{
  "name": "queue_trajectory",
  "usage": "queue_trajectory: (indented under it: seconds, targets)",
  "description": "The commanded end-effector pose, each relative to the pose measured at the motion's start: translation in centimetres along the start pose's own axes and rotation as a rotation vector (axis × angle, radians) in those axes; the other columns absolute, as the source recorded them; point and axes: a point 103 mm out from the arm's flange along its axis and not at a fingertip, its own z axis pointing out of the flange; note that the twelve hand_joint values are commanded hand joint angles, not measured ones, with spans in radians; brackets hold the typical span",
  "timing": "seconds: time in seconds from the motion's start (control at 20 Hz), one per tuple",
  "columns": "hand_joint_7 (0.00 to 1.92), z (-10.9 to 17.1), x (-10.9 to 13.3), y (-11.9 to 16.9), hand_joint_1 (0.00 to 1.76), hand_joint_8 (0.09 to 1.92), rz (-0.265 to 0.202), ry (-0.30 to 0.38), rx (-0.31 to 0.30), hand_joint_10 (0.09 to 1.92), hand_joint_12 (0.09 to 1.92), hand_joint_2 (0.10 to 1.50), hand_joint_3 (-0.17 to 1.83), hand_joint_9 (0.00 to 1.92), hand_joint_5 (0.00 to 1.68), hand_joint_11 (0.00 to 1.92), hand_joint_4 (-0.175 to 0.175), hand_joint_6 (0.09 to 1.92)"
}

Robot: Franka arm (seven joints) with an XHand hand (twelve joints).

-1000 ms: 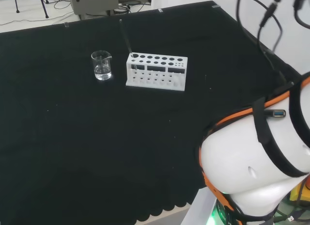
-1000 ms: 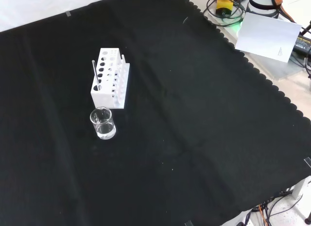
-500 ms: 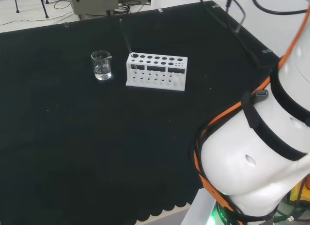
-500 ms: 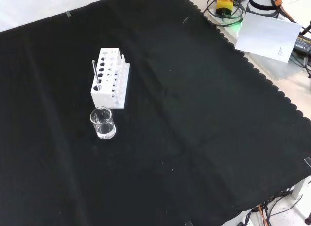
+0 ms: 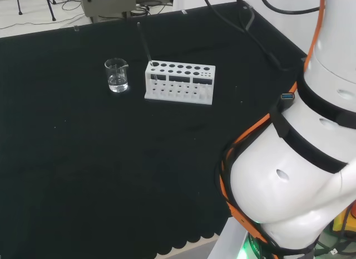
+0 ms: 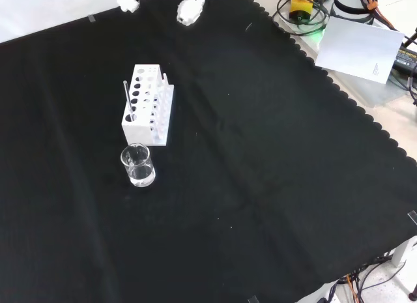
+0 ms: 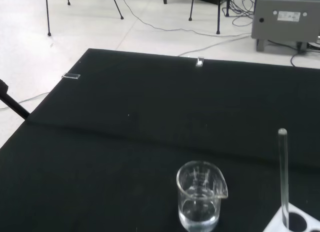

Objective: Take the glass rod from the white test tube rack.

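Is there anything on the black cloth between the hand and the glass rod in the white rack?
Nothing visible. In the front view the hand is at the top edge, with bare cloth down to the white test tube rack. The thin glass rod stands in the rack's end hole; the small clear glass beaker sits beyond it.

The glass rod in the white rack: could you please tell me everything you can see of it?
The glass rod is a thin, clear, straight stick with a rounded top end. It stands in an end hole of the white test tube rack, at the end beside the small clear beaker, and leans slightly in the head view. Its lower end is hidden inside the hole. Only the rack touches it; the hand is well away, at the cloth's far edge in the front view.
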Motion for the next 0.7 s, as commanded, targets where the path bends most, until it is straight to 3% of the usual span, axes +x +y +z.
queue_trajectory:
  seconds: [0.05, 0.7]
  targets:
    - [0.3, 4.6, -0.6, 5.0, 0.61, 0.9, -0.039, -0.029, 0.036, 0.88, 1.44, 0.88, 0.39, 0.64, 0.24, 0.31, -0.16, 0.09]
    - [0.33, 8.1, -5.3, 8.0, 0.6, 0.9, 0.007, -0.015, 0.096, 0.88, 1.44, 0.88, 0.39, 0.65, 0.25, 0.32, -0.16, 0.09]
